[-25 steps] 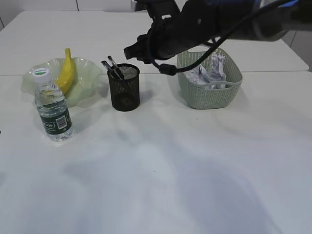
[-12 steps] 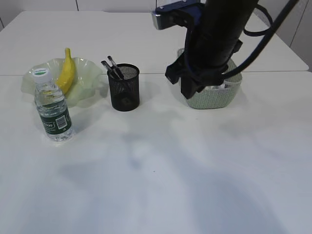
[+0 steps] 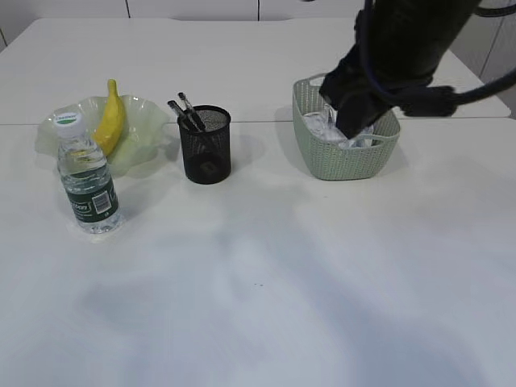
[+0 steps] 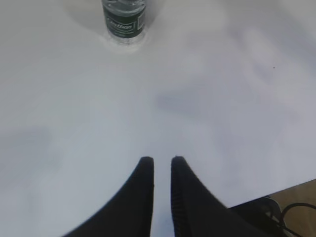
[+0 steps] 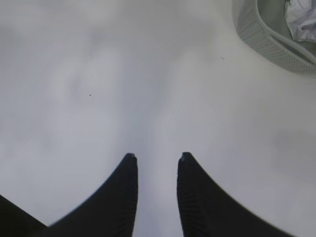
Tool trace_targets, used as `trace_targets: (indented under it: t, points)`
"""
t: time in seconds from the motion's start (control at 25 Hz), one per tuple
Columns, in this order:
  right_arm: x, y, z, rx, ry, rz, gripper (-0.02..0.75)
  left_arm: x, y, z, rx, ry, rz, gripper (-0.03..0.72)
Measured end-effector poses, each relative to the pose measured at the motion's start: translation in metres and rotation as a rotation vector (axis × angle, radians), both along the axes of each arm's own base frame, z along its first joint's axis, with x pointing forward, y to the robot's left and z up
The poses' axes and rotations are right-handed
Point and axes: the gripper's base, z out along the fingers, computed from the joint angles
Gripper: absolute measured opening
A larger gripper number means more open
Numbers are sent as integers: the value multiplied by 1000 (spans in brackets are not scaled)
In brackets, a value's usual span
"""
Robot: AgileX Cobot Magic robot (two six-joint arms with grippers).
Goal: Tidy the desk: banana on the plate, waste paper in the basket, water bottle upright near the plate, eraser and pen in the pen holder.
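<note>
Waste paper (image 3: 352, 121), crumpled and white, lies inside the green woven basket (image 3: 347, 161), and the right arm's dark bulk hangs directly in front of and above that basket in the exterior view, hiding part of its back rim. The right gripper (image 5: 157, 158) shows in its own wrist view with its two black fingers parted and nothing between them, bare white table (image 5: 123, 74) beneath, and a corner of the basket (image 5: 269, 37) with the paper (image 5: 301, 17) at the upper right of that view. The left gripper (image 4: 162, 160) holds nothing either; its fingers stand close together with only a narrow slit between them, over bare tabletop, and the water bottle (image 4: 124, 19) stands well ahead of it at the top of the left wrist view. On the desk the bottle (image 3: 87, 177) stands upright just in front of the pale green plate (image 3: 149, 121), on which the banana (image 3: 110, 118) lies. To the right of the plate, the black mesh pen holder (image 3: 205, 145) has pens (image 3: 185, 111) sticking out of its top; whether an eraser is inside cannot be told.
</note>
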Motion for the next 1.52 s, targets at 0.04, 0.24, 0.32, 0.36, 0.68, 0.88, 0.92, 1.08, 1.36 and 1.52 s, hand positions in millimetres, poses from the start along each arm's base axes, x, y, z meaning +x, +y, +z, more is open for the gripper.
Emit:
trace_targets:
  t: [0.04, 0.24, 0.32, 0.36, 0.68, 0.88, 0.92, 1.08, 1.36, 1.52]
  points:
    - [-5, -5, 0, 4, 1, -2, 207, -5, 3, 2, 10, -2, 11, 78]
    - [-37, -25, -3, 24, -3, -5, 197, -35, 13, 8, 13, 7, 63, 76]
    - [-56, -34, -5, 28, -4, -3, 197, -46, 15, 11, -12, -16, 90, 76]
    - [-66, -39, -2, 34, -14, -3, 197, -50, 17, 13, -22, -29, 100, 76]
    - [-164, -85, 23, 167, -152, -112, 197, -99, 29, 21, -81, -142, 141, 78]
    - [-241, -122, 38, 315, -342, -158, 196, -142, 39, 23, -141, -311, 143, 88]
    - [-258, -130, 41, 350, -392, -161, 196, -149, 41, 23, -150, -340, 142, 102]
    - [-306, -154, 40, 446, -534, -161, 196, -175, 48, 19, -175, -445, 144, 207]
    - [-334, -166, 29, 461, -547, -162, 197, -181, 55, 17, -134, -493, 183, 316]
    - [-336, -167, 27, 464, -543, -161, 197, -180, 57, 17, -112, -497, 193, 321]
